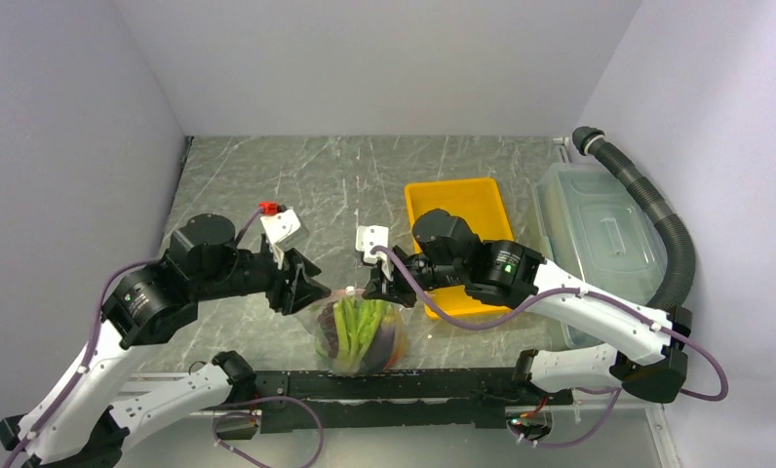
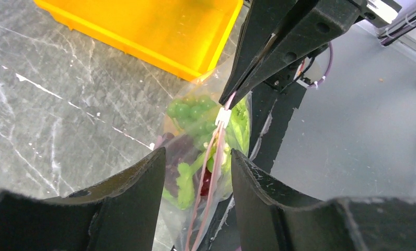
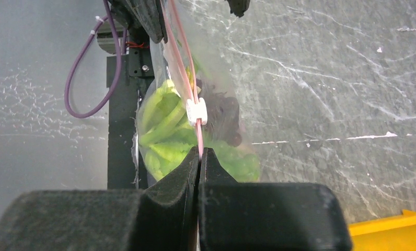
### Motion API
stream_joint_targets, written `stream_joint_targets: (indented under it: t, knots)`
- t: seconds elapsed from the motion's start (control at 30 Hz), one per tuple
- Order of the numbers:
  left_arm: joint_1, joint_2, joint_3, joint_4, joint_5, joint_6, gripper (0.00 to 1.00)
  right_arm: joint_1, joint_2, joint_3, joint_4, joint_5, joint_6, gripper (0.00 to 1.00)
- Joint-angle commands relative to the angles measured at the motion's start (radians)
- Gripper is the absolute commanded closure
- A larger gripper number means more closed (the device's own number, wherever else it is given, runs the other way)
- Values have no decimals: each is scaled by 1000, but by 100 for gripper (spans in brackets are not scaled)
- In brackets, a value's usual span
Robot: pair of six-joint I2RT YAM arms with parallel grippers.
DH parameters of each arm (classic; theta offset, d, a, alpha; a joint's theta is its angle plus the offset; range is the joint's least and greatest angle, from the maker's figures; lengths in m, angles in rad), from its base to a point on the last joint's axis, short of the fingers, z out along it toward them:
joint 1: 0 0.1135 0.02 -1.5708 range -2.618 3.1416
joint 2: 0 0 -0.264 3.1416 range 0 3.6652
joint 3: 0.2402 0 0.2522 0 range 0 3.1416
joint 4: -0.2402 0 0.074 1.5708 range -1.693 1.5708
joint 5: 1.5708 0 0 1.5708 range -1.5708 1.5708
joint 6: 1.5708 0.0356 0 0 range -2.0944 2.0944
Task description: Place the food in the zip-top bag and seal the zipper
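Zip-top bag [image 1: 360,336] with the food [image 3: 164,130] inside hangs between right gripper [image 3: 199,157], clamped on the zipper [image 3: 181,55] end, and left gripper [image 2: 198,154], spread open astride it; film looks soft and slippery, so grip the stiffer strip.

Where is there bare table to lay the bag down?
Bare table runs from the back wall to the left gripper, left of the yellow tray. Crowded: the right gripper meets it at the zip-top bag; tray and lidded bin fill the right.
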Motion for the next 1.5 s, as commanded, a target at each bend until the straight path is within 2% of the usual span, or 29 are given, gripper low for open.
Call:
stream_joint_targets:
  t: [0.0,0.67,1.47]
  knots:
    - [-4,30,26,53,58,-55,46,-1,-31,7,44,17,8,100]
    - [-5,70,74,-5,202,-142,48,-1,-13,-5,67,-1,9,100]
    - [-4,91,4,22,198,-138,50,-1,-19,2,53,-10,6,100]
